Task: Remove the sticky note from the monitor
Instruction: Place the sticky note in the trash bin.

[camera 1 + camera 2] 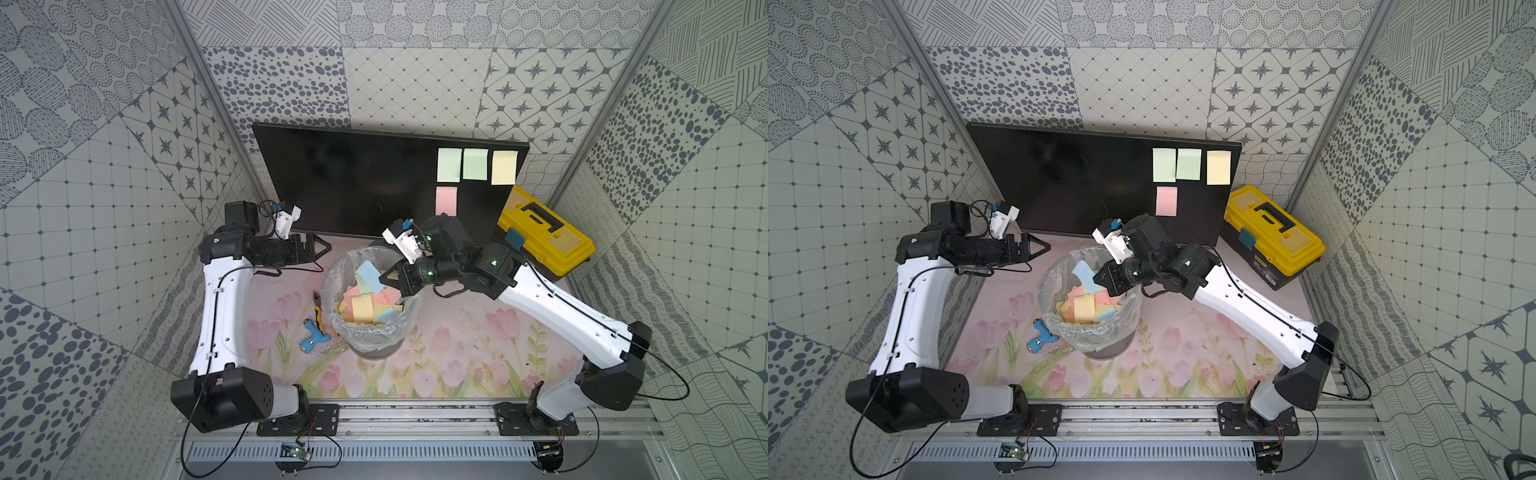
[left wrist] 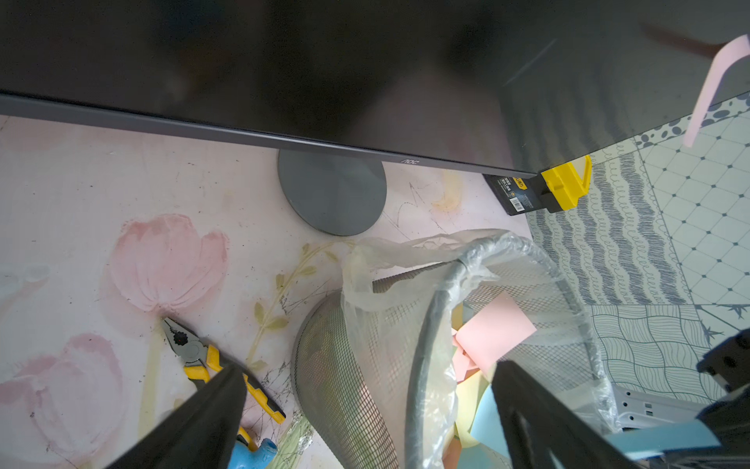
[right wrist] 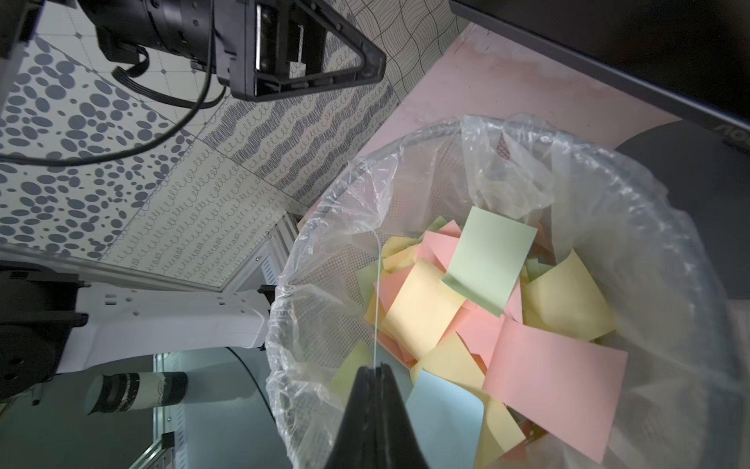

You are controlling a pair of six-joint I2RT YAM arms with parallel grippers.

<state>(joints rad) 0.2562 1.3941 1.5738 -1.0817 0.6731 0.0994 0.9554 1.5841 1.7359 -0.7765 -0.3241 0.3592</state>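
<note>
Patterned grey-and-white panels wall in a counter (image 1: 457,353) printed with pink tulips. At its back stands the monitor (image 1: 353,183), a wide black screen on a round grey base (image 2: 332,195), its display dark. Four sticky notes cling to the screen's upper part on the robot's right side. They are a green note (image 1: 449,165), a second green note (image 1: 475,164) just beside it, a yellow note (image 1: 504,167) nearest the screen's edge, and a pink note (image 1: 446,198) below the first green one.

In front of the monitor sits a wire-mesh bin (image 1: 376,336) lined with clear plastic, holding a heap of loose yellow, pink, green and blue notes. The right fingers (image 3: 361,414) hang over the bin, clenched on a blue sticky note (image 1: 369,276) that stands upright above the heap, clear of the monitor. The left fingers (image 2: 211,410) are spread wide, gripping nothing, above the counter beside the bin and near the monitor's lower edge.

Yellow-handled pliers (image 1: 318,307) and a small blue fitting (image 1: 311,334) lie by the bin on the robot's left. A yellow toolbox (image 1: 544,232) sits at the monitor's right end
</note>
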